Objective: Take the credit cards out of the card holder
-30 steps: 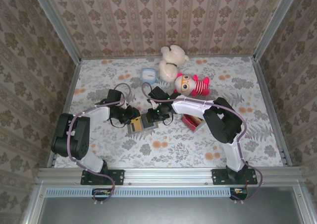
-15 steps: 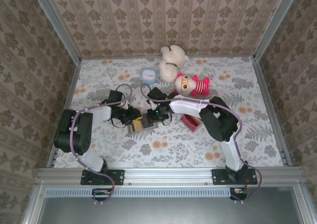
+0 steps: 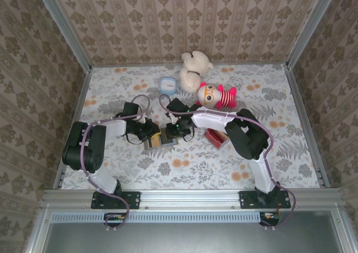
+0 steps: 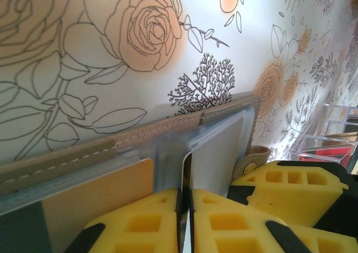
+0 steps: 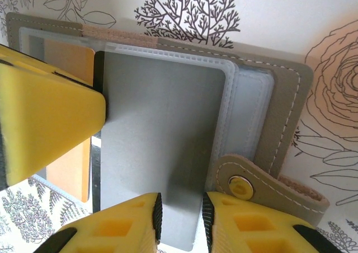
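Observation:
The grey card holder (image 3: 158,143) lies open on the flowered table, with both grippers over it. My left gripper (image 3: 151,131) (image 4: 185,194) is shut on the edge of the light blue card (image 4: 218,152), which sticks partway out of its clear slot. In the right wrist view that card (image 5: 162,130) lies flat across the holder (image 5: 285,113), and one left finger (image 5: 45,124) covers its left edge. My right gripper (image 3: 172,131) (image 5: 180,205) hovers over the card's near edge beside the snap tab (image 5: 246,183), jaws a little apart. An orange-yellow card (image 4: 95,197) (image 5: 70,62) sits in the neighbouring pocket.
A clear tray with red contents (image 3: 217,137) lies just right of the grippers. Farther back are a small light blue box (image 3: 167,85), a white plush (image 3: 193,68) and a red-striped doll (image 3: 215,95). Patterned walls close the table on three sides.
Both grippers have stayed at the holder. The right arm's elbow has drawn in to the left, and the left arm's links have shifted slightly right.

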{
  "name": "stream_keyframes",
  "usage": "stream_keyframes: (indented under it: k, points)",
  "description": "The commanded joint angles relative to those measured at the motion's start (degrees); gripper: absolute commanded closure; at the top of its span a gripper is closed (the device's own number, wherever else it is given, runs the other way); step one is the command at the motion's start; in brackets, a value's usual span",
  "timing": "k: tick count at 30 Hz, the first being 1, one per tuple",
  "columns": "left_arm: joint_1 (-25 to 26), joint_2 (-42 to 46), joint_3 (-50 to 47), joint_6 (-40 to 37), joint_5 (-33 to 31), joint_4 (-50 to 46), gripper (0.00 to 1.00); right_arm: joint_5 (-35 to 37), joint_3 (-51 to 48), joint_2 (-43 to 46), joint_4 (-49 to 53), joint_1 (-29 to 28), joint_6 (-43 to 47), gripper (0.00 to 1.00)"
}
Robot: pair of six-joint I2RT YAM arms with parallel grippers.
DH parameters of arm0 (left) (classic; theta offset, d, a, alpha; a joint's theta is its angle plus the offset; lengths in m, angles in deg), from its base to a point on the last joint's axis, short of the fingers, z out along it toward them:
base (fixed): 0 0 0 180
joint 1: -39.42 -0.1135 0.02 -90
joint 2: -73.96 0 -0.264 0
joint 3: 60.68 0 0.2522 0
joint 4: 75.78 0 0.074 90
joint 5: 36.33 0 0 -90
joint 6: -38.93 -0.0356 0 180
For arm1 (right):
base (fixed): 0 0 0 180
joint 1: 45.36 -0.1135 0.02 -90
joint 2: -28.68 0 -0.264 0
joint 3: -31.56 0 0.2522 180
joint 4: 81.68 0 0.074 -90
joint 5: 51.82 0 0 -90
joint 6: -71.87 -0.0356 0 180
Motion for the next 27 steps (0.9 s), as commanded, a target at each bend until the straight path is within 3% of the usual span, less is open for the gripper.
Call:
stream_keyframes:
  k: [1, 17, 27]
  points:
    - [-0.22, 0.58, -0.90, 0.23, 2.81, 1.38, 0.90, -0.80, 1.09, -1.90, 2.56, 0.12, -0.39, 0.71]
    - [-4.58, 6.02, -3.33, -2.60, 3.73, -1.95, 0.91, 4.35, 0.90, -2.96, 6.91, 0.95, 0.26, 0.73]
    - [-6.10, 6.76, -4.64, -3.65, 3.68, -2.77, 0.91, 2.92, 0.35, -0.94, 4.98, 1.38, 0.78, 0.74]
